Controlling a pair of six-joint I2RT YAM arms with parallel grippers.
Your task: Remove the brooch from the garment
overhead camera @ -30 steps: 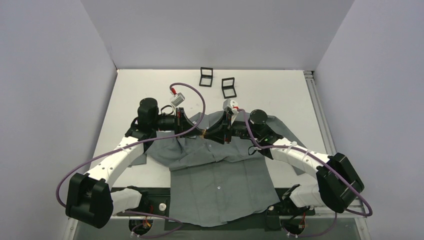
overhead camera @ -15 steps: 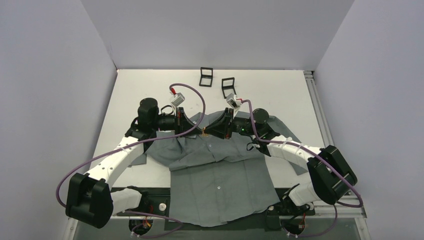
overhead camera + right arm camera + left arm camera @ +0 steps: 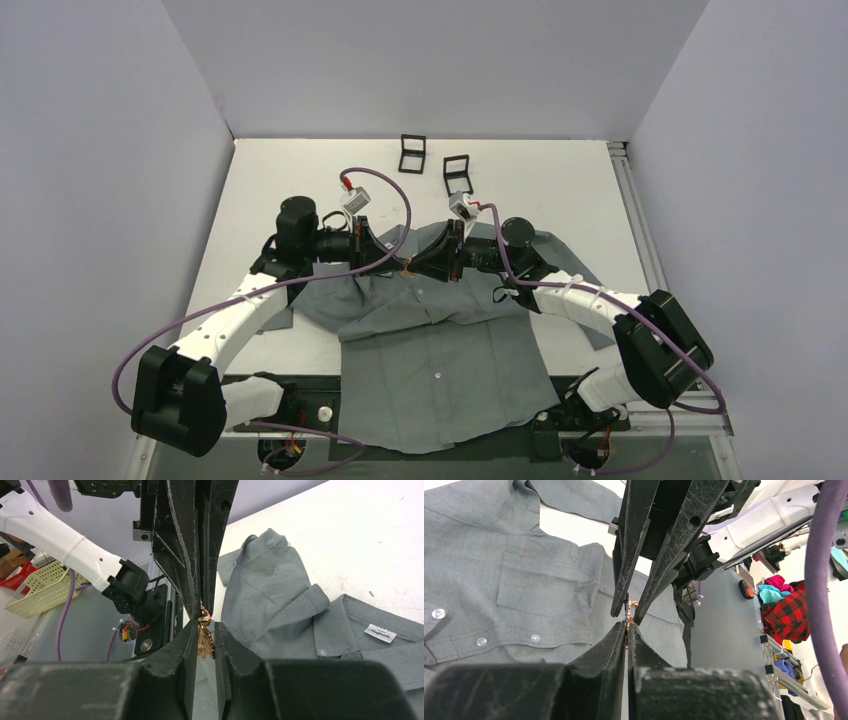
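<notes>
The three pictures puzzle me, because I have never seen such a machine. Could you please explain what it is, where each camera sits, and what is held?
It is a robot with two arms, the left arm and the right arm, bolted at the near edge of a white table. The wide picture comes from a fixed camera above and behind them. The other two come from a camera on each wrist, so the black fingers at the bottom belong to that arm. On the table lies a grey shirt, and at the far side stand two small black open frames. The left gripper and the right gripper meet tip to tip above the shirt, and the left one pinches one small golden-brown brooch while the right one is still closing around it.
</notes>
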